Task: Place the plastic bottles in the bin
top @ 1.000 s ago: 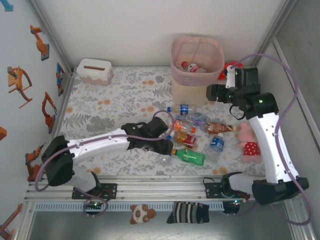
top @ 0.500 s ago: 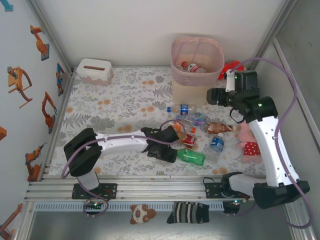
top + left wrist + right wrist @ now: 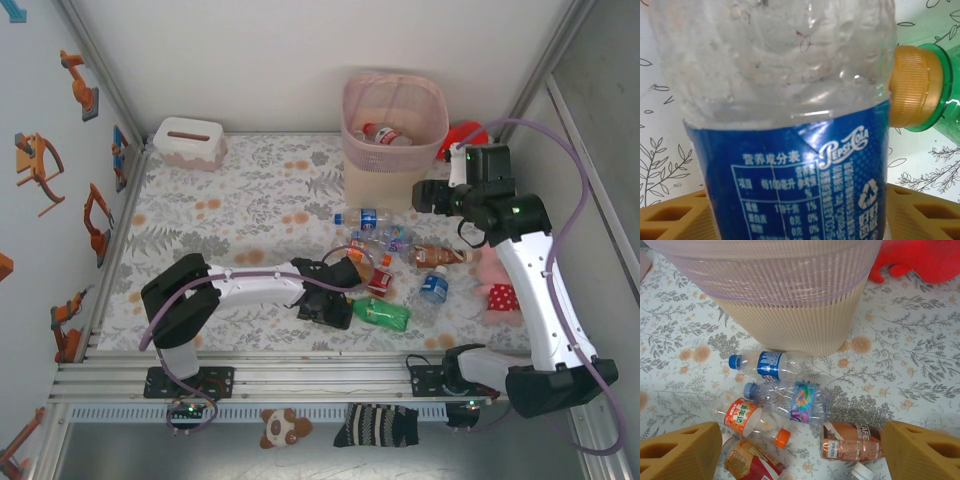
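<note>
Several plastic bottles (image 3: 385,262) lie in a heap on the flowered table in front of the bin (image 3: 393,160); one bottle (image 3: 385,134) lies inside it. My left gripper (image 3: 328,302) is low at the heap's left edge. In the left wrist view its fingers (image 3: 670,220) are on both sides of a clear bottle with a blue Pepsi label (image 3: 790,165), but my left gripper (image 3: 800,222) is not yet shut on it. A green bottle (image 3: 935,85) with a yellow cap lies beside it. My right gripper (image 3: 428,194) hangs open beside the bin (image 3: 790,325), above the bottles (image 3: 790,401), nothing between its fingers (image 3: 922,450).
A white tissue box (image 3: 188,142) stands at the back left. A red toy (image 3: 470,132) lies right of the bin and a pink plush (image 3: 497,280) right of the heap. White walls close in the table. A plush (image 3: 283,427) and a sock (image 3: 376,425) lie on the front ledge.
The left arm came down onto the heap's left edge, its jaws narrowing round the Pepsi bottle. The right gripper barely moved beside the bin.
</note>
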